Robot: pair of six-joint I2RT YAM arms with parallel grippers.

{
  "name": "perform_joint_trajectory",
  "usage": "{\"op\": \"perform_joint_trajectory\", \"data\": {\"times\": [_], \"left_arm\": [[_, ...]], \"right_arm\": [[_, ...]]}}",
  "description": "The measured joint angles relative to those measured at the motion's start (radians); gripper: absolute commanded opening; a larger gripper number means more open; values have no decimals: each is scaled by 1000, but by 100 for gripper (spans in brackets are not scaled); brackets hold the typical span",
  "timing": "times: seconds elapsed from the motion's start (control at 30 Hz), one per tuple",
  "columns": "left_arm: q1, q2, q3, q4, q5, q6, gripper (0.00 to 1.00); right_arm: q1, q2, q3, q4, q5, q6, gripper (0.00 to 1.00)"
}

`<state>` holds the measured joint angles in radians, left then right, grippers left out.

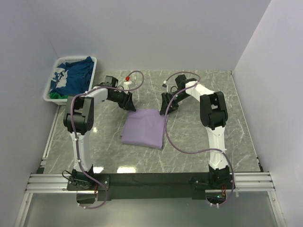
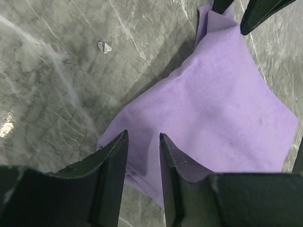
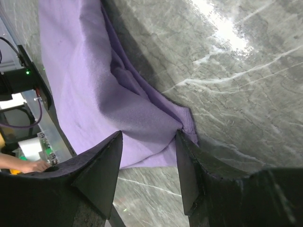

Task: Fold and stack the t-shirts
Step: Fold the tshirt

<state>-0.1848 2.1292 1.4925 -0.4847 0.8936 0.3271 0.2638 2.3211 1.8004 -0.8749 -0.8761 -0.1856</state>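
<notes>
On the worktop (image 1: 246, 142), left fingers (image 2: 111, 165) and right fingers (image 3: 102, 165) hang parted, empty, over the far corners of the purple shirt (image 1: 143, 126); snagging an edge could undo its fold.

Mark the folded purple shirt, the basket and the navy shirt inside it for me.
purple shirt (image 1: 144, 127): top external view, middle of the folded cloth.
basket (image 1: 48, 90): top external view, its white left wall.
navy shirt (image 1: 78, 71): top external view, bunched cloth inside the basket.
</notes>
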Motion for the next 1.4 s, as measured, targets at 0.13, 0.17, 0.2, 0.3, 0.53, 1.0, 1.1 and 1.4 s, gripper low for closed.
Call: {"op": "perform_joint_trajectory", "data": {"times": [0.13,0.17,0.2,0.3,0.53,1.0,1.1,1.4], "left_arm": [[0,7,0,1,-2,-4,38],[0,9,0,1,-2,-5,38],[0,10,0,0,-2,-5,38],[0,11,0,0,-2,-8,38],[0,14,10,-5,-3,-9,37],[0,28,18,-10,-5,-12,37],[0,28,18,-10,-5,-12,36],[0,28,23,-14,-6,-12,36]], "right_arm": [[0,11,0,-1,-4,17,57],[0,11,0,-1,-5,22,57],[0,11,0,0,-4,26,58],[0,11,-2,2,-4,39,58],[-3,12,-11,1,-35,46,51],[-15,-7,-56,-36,-90,29,42],[-17,-32,-69,-36,-90,20,42],[-24,-55,-76,-39,-82,22,10]]}}
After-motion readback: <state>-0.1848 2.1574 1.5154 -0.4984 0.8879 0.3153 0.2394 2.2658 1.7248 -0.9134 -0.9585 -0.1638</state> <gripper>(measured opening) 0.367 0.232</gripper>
